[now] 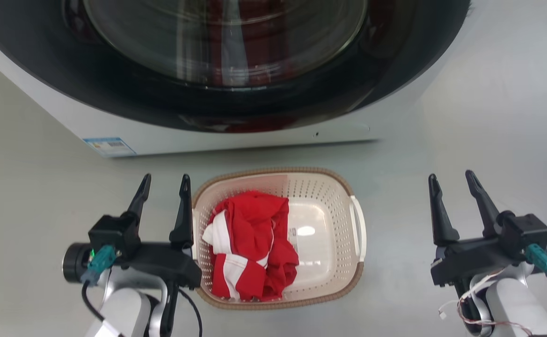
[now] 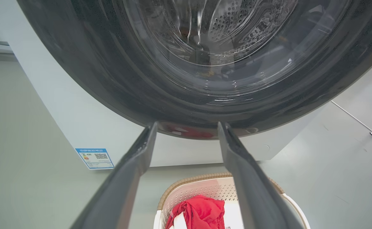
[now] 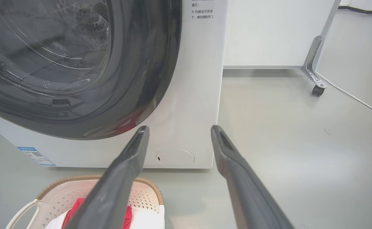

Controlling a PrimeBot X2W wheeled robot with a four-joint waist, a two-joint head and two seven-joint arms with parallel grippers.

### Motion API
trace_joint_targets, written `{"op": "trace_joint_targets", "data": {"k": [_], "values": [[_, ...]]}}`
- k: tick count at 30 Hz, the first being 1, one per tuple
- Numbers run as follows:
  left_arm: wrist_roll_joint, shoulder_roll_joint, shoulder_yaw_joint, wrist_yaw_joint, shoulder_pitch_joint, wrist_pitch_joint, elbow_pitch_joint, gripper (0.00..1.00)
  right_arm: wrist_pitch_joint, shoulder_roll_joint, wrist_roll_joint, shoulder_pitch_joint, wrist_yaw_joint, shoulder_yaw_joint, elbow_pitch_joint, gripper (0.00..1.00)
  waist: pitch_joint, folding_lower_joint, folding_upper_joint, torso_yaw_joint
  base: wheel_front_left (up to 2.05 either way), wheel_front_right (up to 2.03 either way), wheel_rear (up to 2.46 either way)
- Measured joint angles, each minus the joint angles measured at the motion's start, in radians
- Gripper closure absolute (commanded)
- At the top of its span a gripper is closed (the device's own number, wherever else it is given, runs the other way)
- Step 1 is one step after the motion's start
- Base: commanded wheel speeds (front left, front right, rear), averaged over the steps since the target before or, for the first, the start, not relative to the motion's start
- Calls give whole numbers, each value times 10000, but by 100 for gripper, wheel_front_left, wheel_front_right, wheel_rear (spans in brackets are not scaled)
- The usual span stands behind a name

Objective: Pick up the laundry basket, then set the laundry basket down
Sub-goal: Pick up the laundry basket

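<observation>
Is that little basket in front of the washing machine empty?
No, a crumpled red and white garment lies inside the laundry basket, over the left part of its floor.

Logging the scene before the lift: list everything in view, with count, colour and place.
floor: one, grey, underneath
washer: one, white with dark round door, straight ahead
label sticker: one, blue and white, washer's lower front corner
laundry basket: one, cream with brown rim, on the floor before the washer
garment: one bundle, red and white, inside the basket
wheeled metal leg: one, silver, right of the washer
left gripper: one, dark, open, beside the basket's left edge
right gripper: one, dark, open, apart from the basket's right side
</observation>
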State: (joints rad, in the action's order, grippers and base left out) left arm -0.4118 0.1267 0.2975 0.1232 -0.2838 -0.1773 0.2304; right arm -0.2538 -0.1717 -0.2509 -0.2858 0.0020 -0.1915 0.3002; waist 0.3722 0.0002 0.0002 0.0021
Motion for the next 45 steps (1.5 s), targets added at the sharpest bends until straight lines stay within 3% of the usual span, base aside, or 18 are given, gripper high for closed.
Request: {"op": "trace_joint_targets", "data": {"k": [11,22,45], "values": [[59,-33,38,-105,-1911,516,859,0,-2,77,52,-1596,222,-65,477,0,1636,1,0,-23,0,0,0],[73,-69,59,-456,-3722,890,2650,0,-27,222,157,-3054,527,-368,1866,0,3113,0,0,-17,0,0,0],[-192,-159,67,-1289,-4268,1051,6036,0,-27,844,397,-4038,874,-1312,4606,0,4718,-2,0,-160,0,0,0]]}}
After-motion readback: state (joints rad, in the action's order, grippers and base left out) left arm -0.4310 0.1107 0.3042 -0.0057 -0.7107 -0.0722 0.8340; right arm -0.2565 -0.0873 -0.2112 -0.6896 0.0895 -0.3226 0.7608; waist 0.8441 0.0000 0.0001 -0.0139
